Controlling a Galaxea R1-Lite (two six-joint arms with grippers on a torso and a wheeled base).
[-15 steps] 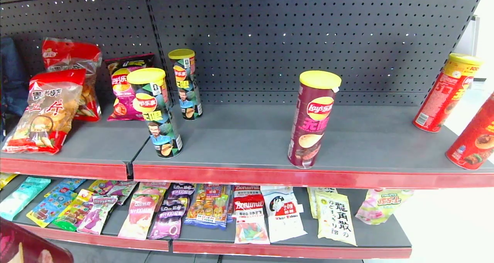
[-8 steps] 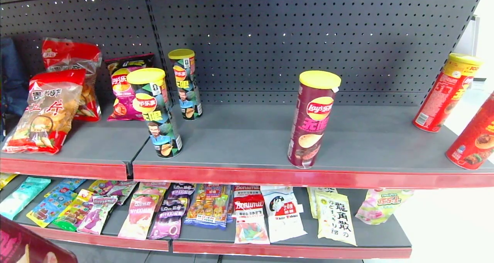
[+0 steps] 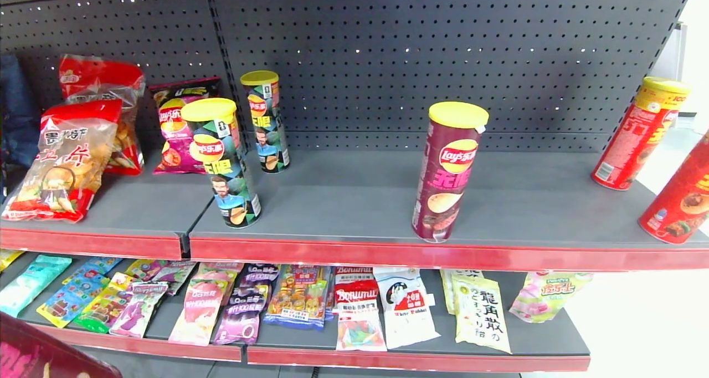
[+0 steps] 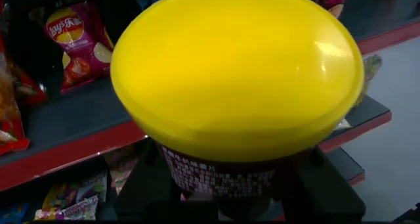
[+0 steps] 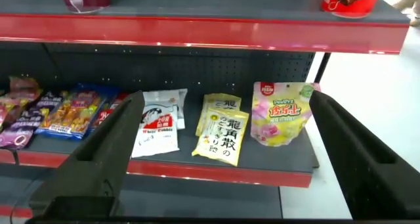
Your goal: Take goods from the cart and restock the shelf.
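A shop aisle, seen up close. A grey metal shelf (image 3: 354, 200) with a red front strip (image 3: 443, 254) and a dark pegboard back panel (image 3: 443, 51) carries upright crisp tubes (image 3: 450, 170) with yellow lids and sealed snack bags (image 3: 66, 162), spaced out and facing forward like stock on display. Some designs repeat, with two matching tubes standing one behind the other. On the lower shelf (image 3: 554, 339), flat sweet packets (image 3: 357, 297) lie in a row, side by side, fronts up
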